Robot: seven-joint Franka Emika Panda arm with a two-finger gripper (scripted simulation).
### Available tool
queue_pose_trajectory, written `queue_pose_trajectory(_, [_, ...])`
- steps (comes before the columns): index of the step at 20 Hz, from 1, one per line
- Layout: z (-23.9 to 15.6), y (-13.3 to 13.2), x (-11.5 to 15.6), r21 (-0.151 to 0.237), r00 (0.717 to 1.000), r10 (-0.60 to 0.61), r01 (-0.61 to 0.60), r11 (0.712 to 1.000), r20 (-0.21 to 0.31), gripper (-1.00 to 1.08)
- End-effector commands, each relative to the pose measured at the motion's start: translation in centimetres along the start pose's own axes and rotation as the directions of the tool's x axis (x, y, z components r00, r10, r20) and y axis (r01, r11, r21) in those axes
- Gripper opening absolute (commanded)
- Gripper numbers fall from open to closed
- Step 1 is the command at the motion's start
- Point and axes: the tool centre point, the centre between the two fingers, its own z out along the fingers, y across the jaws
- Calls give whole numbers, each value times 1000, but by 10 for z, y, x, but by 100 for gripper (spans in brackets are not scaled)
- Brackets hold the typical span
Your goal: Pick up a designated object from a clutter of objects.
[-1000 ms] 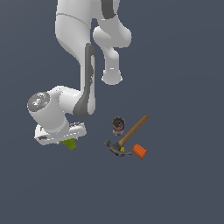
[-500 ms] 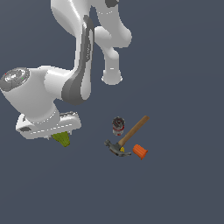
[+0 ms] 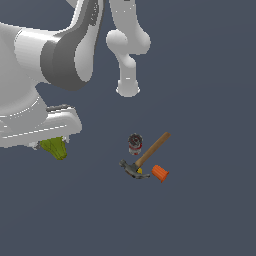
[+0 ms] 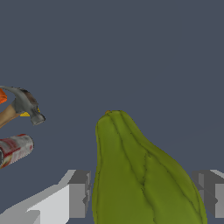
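Pear [image 4: 140, 175] sits between the claw [image 4: 146, 194] fingers [image 4: 79, 192], away from the other items, toward the exterior view's left side of the surface. In the wrist view a finger stands on each flank of the fruit with dark gaps showing, yet it has moved along with the gripper; it is clamped, not merely straddled. Hammer [image 3: 147, 155], can [image 3: 135, 144] and orange cup [image 3: 160, 173] lie clustered near the centre, well apart from the lifted fruit.
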Motion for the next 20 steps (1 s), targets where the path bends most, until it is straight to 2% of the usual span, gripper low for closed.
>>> queue_pose_trajectory(1, [-27,2,4,-1,1000,0,0,1000,-1,-100])
queue_pose_trajectory(10, [-96,9,18,-1,1000,-1,1,1000,-1,-100])
queue_pose_trajectory(20, [-128,13,25,0,1000,-1,1,1000,-1,-100])
